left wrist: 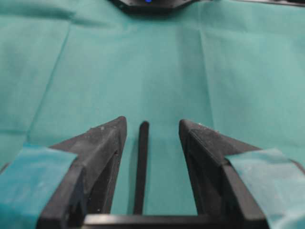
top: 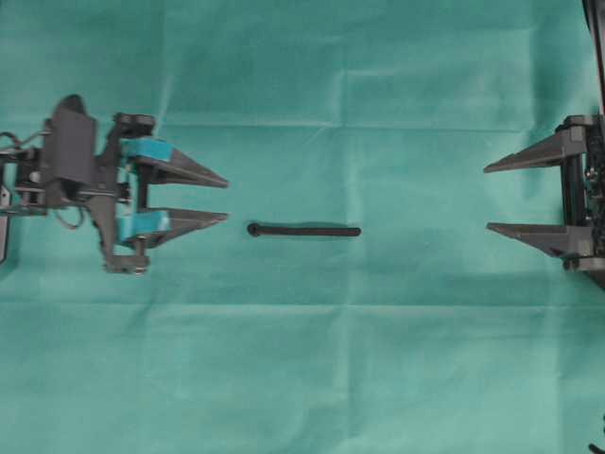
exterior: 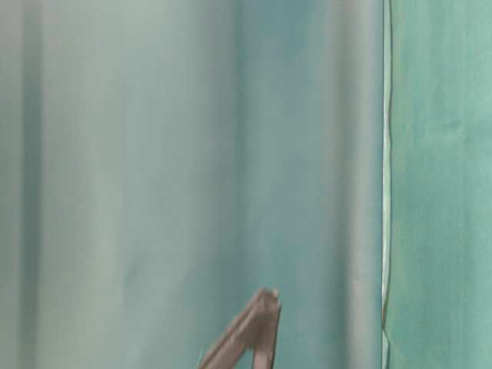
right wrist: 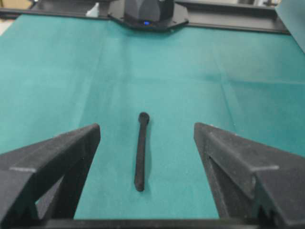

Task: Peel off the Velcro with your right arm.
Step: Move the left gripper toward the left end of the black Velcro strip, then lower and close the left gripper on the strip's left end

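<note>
The Velcro [top: 303, 230] lies flat on the green cloth [top: 378, 359] near the middle of the overhead view, between the two grippers and touching neither. Its long axis runs left to right in that view, on a line with the lower fingers of both grippers. The rounded end points toward the left gripper [top: 225, 198] and sits near the tip of that gripper's lower finger; the plain, squarer end points toward the right gripper [top: 487, 199], which stands well apart from it.

Appearance: a thin, straight black strip, uniformly dark, narrow along its whole length, with a small round knob-like head at one end (the head is slightly wider than the body). In the right wrist view the Velcro [right wrist: 141, 151] runs away from the camera with the round head at the far end and a very slight bow along its length. In the left wrist view the Velcro [left wrist: 141, 167] appears as a dark bar between the two fingers, running away from the camera; the near part is hidden behind the gripper frame.

Left gripper [left wrist: 150, 129]: jaws wide apart, empty, teal tape on both fingers. Right gripper [right wrist: 147, 128]: jaws wide apart, empty, plain dark fingers.

The table-level view shows only blurred green cloth and one pale grey pointed finger tip (which gripper it belongs to cannot be told).
</note>
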